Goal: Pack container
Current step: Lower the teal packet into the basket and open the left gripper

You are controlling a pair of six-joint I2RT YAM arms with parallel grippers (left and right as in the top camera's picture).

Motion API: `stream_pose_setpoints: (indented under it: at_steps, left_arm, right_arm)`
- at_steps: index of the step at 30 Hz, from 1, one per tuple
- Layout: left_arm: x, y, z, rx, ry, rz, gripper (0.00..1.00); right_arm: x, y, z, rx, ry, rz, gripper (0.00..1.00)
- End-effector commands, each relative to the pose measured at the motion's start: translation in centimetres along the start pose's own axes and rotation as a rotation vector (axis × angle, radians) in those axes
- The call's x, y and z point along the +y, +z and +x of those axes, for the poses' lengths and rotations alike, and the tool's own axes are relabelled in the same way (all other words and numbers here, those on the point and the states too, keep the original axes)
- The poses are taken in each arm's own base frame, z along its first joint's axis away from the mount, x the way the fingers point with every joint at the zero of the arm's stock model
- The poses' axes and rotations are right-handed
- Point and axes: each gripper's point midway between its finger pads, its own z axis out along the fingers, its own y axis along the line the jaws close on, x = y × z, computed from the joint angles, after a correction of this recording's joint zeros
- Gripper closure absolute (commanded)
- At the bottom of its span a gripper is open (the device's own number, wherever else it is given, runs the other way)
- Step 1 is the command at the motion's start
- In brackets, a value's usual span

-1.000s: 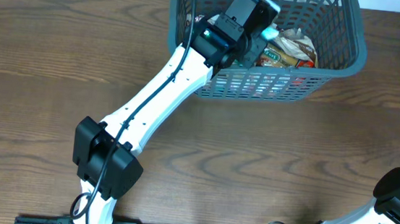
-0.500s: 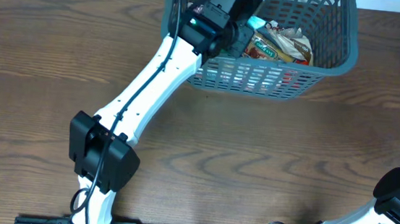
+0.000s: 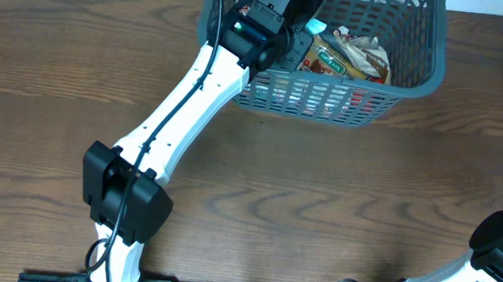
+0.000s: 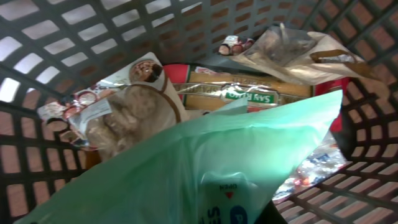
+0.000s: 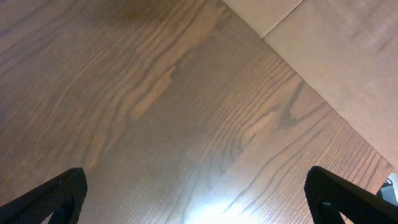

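Observation:
The container [image 3: 328,100], a dark grey-blue lattice basket, stands at the table's far edge. My left gripper [image 3: 295,21] reaches into it over the left wall and is shut on a mint-green snack packet [image 4: 205,162], whose tip [image 3: 314,26] pokes out past the wrist. The packet hides the fingers and hangs just above the snacks in the basket: a brown cookie packet [image 4: 124,115], a green-labelled packet [image 4: 249,93] and a pale crinkled bag [image 4: 292,46]. My right gripper [image 5: 199,196] stands open over bare wood, nothing between its fingers.
The right arm [image 3: 498,249] sits at the table's near right corner, far from the basket. The table's edge and a tan floor [image 5: 336,56] show in the right wrist view. The basket's walls [image 4: 50,37] close in around the left wrist.
My left arm has swung a little to the left with the green packet, and the basket has slid left and slightly away with it. The right gripper has stayed put.

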Motion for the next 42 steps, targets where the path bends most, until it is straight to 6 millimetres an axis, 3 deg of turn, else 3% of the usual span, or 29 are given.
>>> stream_pose_setpoints:
  at_steps: [1, 7, 15, 20, 26, 34, 42]
  left_arm:
    - [1.5, -4.4, -2.3, -0.092, 0.042, -0.047, 0.94]
    - [1.3, -7.3, -3.9, -0.164, 0.066, -0.049, 0.94]
    - [0.6, -8.6, -5.3, -0.221, 0.111, -0.053, 0.94]
    - [2.1, -9.6, -8.2, -0.337, 0.130, -0.151, 0.94]
    - [3.2, -10.0, -9.4, -0.389, 0.127, -0.194, 0.94]
    - [5.6, -9.0, -10.1, -0.415, 0.100, -0.229, 0.94]
    - [6.2, -4.7, -8.6, -0.349, 0.098, -0.230, 0.94]
  right_arm:
    - [-0.3, 0.5, 0.1, 0.010, -0.011, 0.008, 0.01]
    - [-0.3, 0.5, 0.1, 0.010, -0.011, 0.008, 0.01]
    - [-0.3, 0.5, 0.1, 0.010, -0.011, 0.008, 0.01]
    - [-0.3, 0.5, 0.1, 0.010, -0.011, 0.008, 0.01]
    - [-0.3, 0.5, 0.1, 0.010, -0.011, 0.008, 0.01]
    - [-0.3, 0.5, 0.1, 0.010, -0.011, 0.008, 0.01]
    - [-0.3, 0.5, 0.1, 0.010, -0.011, 0.008, 0.01]
